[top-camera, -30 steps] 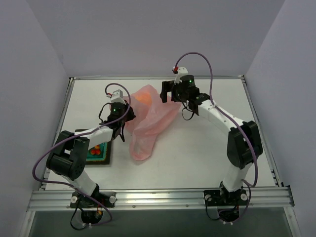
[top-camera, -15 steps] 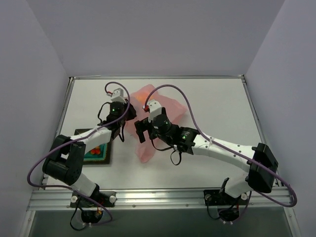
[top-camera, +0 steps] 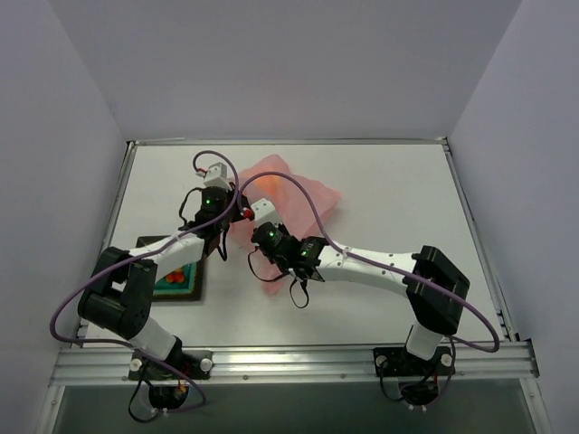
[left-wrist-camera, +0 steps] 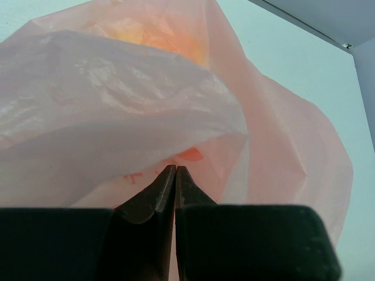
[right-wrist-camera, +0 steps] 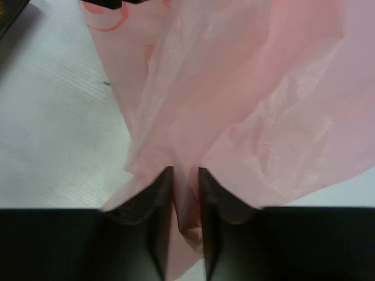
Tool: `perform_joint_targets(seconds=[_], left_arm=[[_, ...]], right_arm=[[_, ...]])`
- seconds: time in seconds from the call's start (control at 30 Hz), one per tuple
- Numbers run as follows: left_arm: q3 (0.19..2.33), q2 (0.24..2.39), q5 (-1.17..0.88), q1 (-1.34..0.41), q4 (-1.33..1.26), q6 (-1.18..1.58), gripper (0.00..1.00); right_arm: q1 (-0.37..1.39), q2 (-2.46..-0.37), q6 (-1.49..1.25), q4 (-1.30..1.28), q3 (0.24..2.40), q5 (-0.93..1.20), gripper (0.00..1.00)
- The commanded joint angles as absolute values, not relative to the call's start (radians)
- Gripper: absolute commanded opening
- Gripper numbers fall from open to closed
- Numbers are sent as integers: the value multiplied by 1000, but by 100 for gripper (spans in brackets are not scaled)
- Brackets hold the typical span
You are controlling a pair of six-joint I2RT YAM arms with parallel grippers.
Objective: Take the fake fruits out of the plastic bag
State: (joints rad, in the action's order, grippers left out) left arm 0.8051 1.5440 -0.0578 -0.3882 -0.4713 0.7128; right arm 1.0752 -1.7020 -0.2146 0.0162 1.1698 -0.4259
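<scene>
The pink plastic bag (top-camera: 294, 194) lies crumpled on the table between the two arms. An orange fake fruit (top-camera: 265, 183) glows through the film near the bag's far end, and the left wrist view shows the orange fruit (left-wrist-camera: 167, 41) blurred behind the plastic. My left gripper (top-camera: 232, 215) sits at the bag's left edge, its jaws (left-wrist-camera: 176, 168) pressed together on the film. Pointing down at the bag's near part, my right gripper (top-camera: 261, 258) is shut on a bunched fold of the bag (right-wrist-camera: 187, 193). Any other fruits inside are hidden.
A dark square tray (top-camera: 194, 289) with a teal inside and small red and orange pieces stands on the table's left, beside the left forearm. Its corner (right-wrist-camera: 12, 12) shows in the right wrist view. White walls enclose the table.
My right arm swung from the bag's far side over to its near left part, lowered, and closed its open jaws on a fold. The left gripper stayed shut at the bag's edge.
</scene>
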Motion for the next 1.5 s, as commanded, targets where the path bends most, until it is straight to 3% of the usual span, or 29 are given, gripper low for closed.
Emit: perform_joint_targets(seconds=[0.0, 0.07, 0.27, 0.6, 0.8, 0.83, 1.07, 1.27, 1.33, 1.47], left_arm=[[822, 1539, -81, -391, -482, 687, 2], [818, 1543, -92, -393, -492, 681, 2], [822, 1569, -95, -425, -517, 629, 2], [865, 1664, 29, -502, -565, 561, 8], [951, 1747, 117, -502, -569, 535, 37], [960, 1756, 121, -500, -572, 526, 48], [1074, 1841, 196, -499, -526, 434, 85], [1153, 1917, 202, -497, -476, 387, 99], [1184, 1946, 195, -497, -466, 380, 94], [1249, 2006, 196, -497, -433, 350, 94]], right_arm=[[1075, -1655, -199, 5, 1198, -546, 7], [1074, -1644, -207, 5, 1196, -558, 0], [1059, -1551, -219, 66, 1154, -532, 0], [858, -1411, -258, 210, 1069, -192, 0], [836, -1393, -245, 213, 1045, -164, 0], [835, -1393, -247, 213, 1034, -160, 0], [825, -1387, -255, 227, 1011, -126, 0], [822, -1384, -252, 236, 1014, -95, 0], [822, -1382, -250, 238, 1011, -89, 0], [822, -1387, -252, 241, 1006, -77, 0]])
